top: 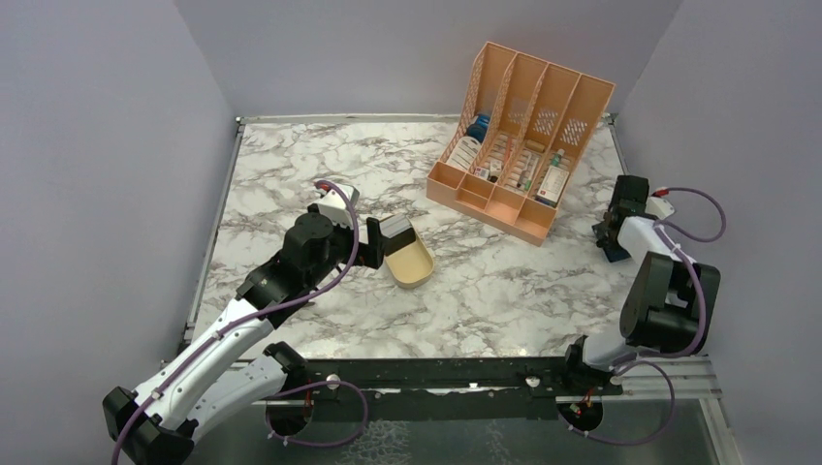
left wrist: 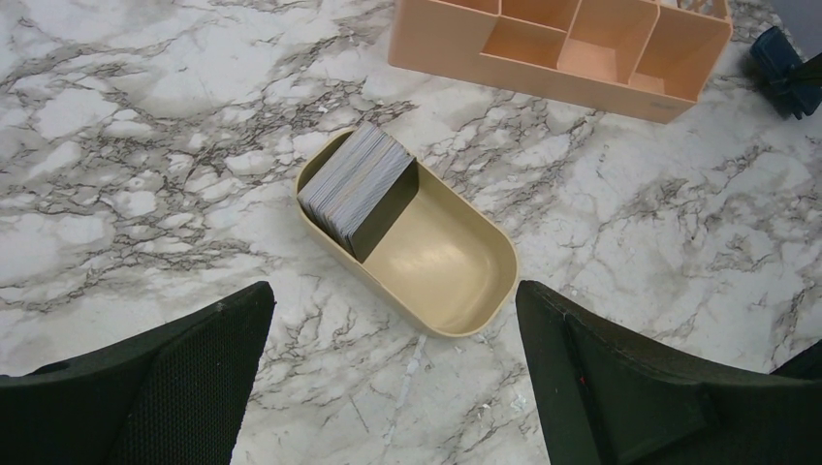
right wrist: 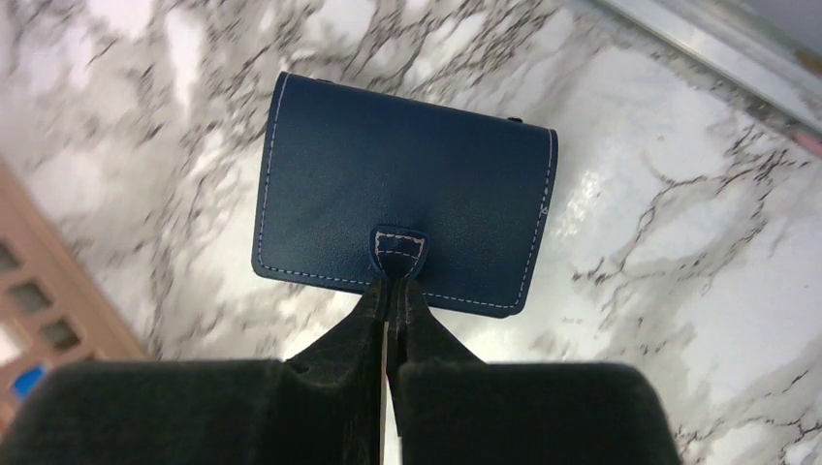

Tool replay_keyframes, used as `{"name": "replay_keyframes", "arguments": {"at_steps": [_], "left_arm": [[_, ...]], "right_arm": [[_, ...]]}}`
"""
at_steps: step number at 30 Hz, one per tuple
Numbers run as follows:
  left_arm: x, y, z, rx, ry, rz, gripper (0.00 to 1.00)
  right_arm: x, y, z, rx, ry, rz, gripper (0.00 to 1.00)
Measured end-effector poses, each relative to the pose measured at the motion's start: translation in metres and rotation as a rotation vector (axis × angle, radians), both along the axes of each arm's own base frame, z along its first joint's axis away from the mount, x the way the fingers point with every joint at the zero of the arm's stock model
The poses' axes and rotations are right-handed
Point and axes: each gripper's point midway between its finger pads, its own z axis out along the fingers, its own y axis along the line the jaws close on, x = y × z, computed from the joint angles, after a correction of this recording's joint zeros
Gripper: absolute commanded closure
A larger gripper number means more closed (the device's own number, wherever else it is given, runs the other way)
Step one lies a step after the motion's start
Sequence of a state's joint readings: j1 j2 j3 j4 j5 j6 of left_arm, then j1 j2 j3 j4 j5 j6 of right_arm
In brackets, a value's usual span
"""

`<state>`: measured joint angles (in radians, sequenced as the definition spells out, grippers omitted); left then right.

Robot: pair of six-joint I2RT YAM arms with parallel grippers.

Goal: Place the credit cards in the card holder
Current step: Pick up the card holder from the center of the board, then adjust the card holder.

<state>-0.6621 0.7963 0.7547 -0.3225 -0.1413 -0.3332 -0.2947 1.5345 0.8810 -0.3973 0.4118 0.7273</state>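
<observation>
Open table (top: 504,281) between tin (top: 412,263) and file rack (top: 519,145); rack near card holder (right wrist: 407,194).

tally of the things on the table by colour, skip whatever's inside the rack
navy: 1, card holder
gold: 1, tin
peach-orange: 1, file rack
grey: 1, stack of credit cards standing on edge in the tin; single cards too tightly packed to count
total: 4
</observation>
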Motion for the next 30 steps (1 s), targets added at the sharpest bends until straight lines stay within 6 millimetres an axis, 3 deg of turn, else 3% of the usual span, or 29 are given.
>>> {"name": "replay_keyframes", "arguments": {"at_steps": [10, 13, 16, 22, 25, 30], "left_arm": [[-0.009, -0.009, 0.005, -0.038, -0.017, -0.068, 0.03], [-0.013, -0.014, 0.009, -0.064, -0.032, -0.106, 0.07], [-0.017, -0.021, 0.018, -0.094, -0.064, -0.155, 0.18], [-0.032, -0.043, 0.027, -0.155, -0.173, -0.337, 0.20], [-0.040, -0.053, 0.031, -0.167, -0.236, -0.431, 0.26], [-0.044, -0.063, 0.032, -0.092, -0.412, -0.567, 0.26]], "right_arm": [[-0.021, 0.045, 0.050, 0.067, -0.150, 0.223, 0.99], [-0.036, 0.063, 0.059, 0.095, -0.181, 0.297, 0.99], [-0.047, 0.085, 0.071, 0.134, -0.219, 0.385, 0.99], [-0.055, 0.126, 0.104, 0.227, -0.299, 0.562, 0.99], [-0.059, 0.141, 0.126, 0.250, -0.342, 0.649, 0.99], [-0.070, 0.175, 0.148, 0.334, -0.422, 0.810, 0.99]]}}
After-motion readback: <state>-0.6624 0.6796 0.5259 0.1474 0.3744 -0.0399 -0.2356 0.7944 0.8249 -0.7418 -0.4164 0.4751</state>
